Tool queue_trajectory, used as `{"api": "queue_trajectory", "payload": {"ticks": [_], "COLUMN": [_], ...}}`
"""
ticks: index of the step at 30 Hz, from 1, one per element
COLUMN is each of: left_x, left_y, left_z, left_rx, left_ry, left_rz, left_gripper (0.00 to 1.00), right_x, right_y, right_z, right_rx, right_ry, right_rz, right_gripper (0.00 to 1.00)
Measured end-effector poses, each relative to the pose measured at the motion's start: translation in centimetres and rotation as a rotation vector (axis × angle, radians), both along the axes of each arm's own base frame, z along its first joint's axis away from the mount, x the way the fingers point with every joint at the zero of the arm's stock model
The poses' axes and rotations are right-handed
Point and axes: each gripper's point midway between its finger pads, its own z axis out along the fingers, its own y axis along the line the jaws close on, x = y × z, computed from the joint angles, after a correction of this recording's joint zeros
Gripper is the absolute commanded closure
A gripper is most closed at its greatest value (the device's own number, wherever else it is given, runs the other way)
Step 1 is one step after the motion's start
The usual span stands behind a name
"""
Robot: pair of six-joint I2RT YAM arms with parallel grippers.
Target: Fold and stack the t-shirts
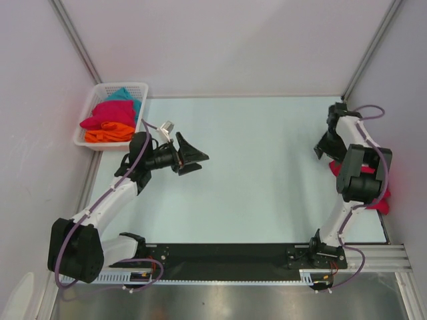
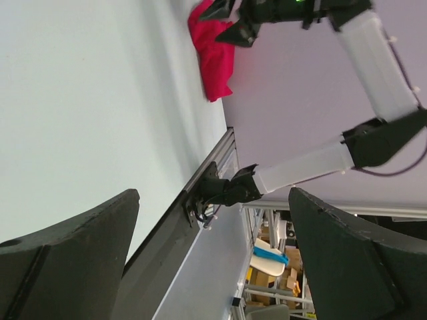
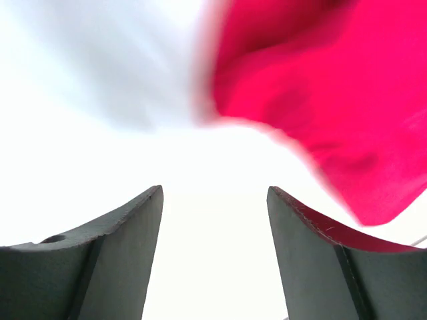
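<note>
Standing partly apart, the dark curved fingers [image 3: 113, 267] of the right gripper [image 3: 213, 260] hold nothing; only bright table shows between them. Just beyond, in the upper right of that wrist view, lies a crimson shirt [image 3: 320, 100], blurred, its edge rounded and slack. From above it sits as a rumpled lump at the right edge of the table [image 1: 267, 167], partly hidden by the right arm. The left gripper [image 1: 199, 162] hangs over the table's upper left, jaws spread wide and empty. Behind it a white mesh basket [image 1: 137, 87] holds a teal shirt [image 1: 123, 95], a pink shirt [image 1: 107, 115] and an orange shirt [image 1: 110, 135], piled. All look like light, limp knit cloth that will sag and drag. I would pinch a hem or shoulder edge, both corners together, rather than the bunched middle.
</note>
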Motion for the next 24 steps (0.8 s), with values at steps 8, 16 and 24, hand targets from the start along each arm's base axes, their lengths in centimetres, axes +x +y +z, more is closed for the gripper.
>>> {"api": "queue_trajectory", "payload": {"ticks": [8, 16, 24], "left_x": [0.1, 1.0, -0.8], "left_y": [0.8, 2.4, 4.5], "left_z": [-2.3, -0.7, 2.9], "left_rx": [0.106, 0.234, 0.277], "left_ry": [0.027, -0.081, -0.258], "left_rz": [0.034, 0.07, 0.153], "left_gripper": [0.0, 0.0, 0.0], "right_x": [6.8, 1.5, -6.7], "right_y": [17.6, 33.4, 34.9], "right_z": [13.9, 21.1, 16.1], "right_rx": [-0.032, 0.177, 0.372], "right_ry": [-0.421, -0.624, -0.687], "right_rz": [0.424, 0.758, 0.825], "right_gripper": [0.27, 0.19, 0.0]}}
